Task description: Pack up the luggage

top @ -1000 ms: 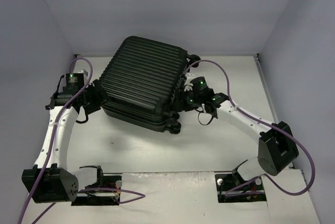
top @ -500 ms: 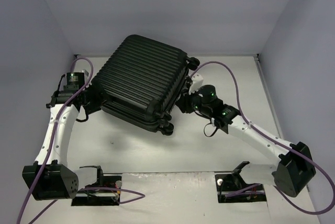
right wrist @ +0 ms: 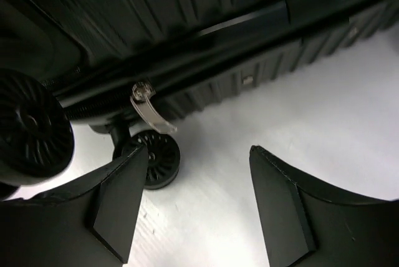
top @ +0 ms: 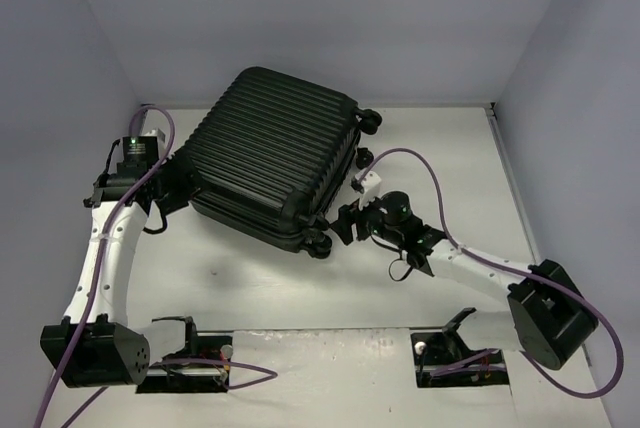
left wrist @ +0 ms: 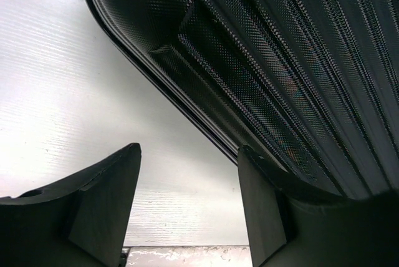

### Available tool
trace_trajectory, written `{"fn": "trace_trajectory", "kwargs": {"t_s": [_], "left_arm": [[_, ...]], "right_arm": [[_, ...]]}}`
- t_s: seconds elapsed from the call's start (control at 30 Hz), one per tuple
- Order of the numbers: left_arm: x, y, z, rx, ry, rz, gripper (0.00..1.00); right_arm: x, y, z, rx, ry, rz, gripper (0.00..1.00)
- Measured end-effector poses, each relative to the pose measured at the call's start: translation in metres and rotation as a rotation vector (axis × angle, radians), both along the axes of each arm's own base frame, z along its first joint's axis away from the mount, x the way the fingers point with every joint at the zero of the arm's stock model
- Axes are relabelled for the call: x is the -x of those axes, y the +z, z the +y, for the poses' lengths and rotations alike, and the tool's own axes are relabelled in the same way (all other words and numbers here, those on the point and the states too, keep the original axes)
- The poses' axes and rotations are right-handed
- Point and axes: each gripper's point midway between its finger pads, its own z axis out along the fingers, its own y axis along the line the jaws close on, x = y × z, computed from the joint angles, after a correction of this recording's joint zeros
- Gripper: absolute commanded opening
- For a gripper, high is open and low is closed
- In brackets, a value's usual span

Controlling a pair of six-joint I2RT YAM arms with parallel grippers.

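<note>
Black ribbed hard-shell luggage [top: 270,153] on white table [top: 470,148].

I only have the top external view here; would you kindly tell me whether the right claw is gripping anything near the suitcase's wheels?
Observer: No. The right wrist view shows the right claw open and holding nothing, with only table in its gap.
Operator: Thank you. What lies just ahead of it?
Observer: A silver zipper pull hangs from the suitcase seam, just above a small wheel.
Operator: And the left claw?
Observer: The left wrist view shows the left claw open too, at the suitcase's rounded corner with nothing in its gap. I cannot tell whether it touches the shell.
</note>
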Motion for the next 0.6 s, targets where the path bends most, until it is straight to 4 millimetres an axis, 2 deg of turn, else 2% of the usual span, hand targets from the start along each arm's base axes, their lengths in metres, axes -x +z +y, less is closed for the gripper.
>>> {"fn": "trace_trajectory", "kwargs": {"t_s": [0.13, 0.27, 0.37, 0.57, 0.6], "left_arm": [[0.0, 0.005, 0.003, -0.015, 0.007, -0.013, 0.58], [0.002, 0.006, 0.005, -0.025, 0.012, -0.012, 0.58], [0.004, 0.004, 0.006, -0.03, 0.016, 0.0, 0.58], [0.006, 0.003, 0.008, -0.039, 0.022, 0.009, 0.58], [0.006, 0.003, 0.008, -0.04, 0.022, 0.01, 0.58]], "right_arm": [[-0.007, 0.004, 0.012, -0.013, 0.055, -0.061, 0.64], [-0.008, -0.01, 0.024, -0.007, 0.125, -0.057, 0.62], [-0.008, -0.011, 0.027, -0.005, 0.148, -0.066, 0.61], [-0.011, -0.004, 0.037, -0.026, 0.194, -0.104, 0.58], [-0.013, -0.003, 0.04, -0.03, 0.203, -0.109, 0.55]]}}
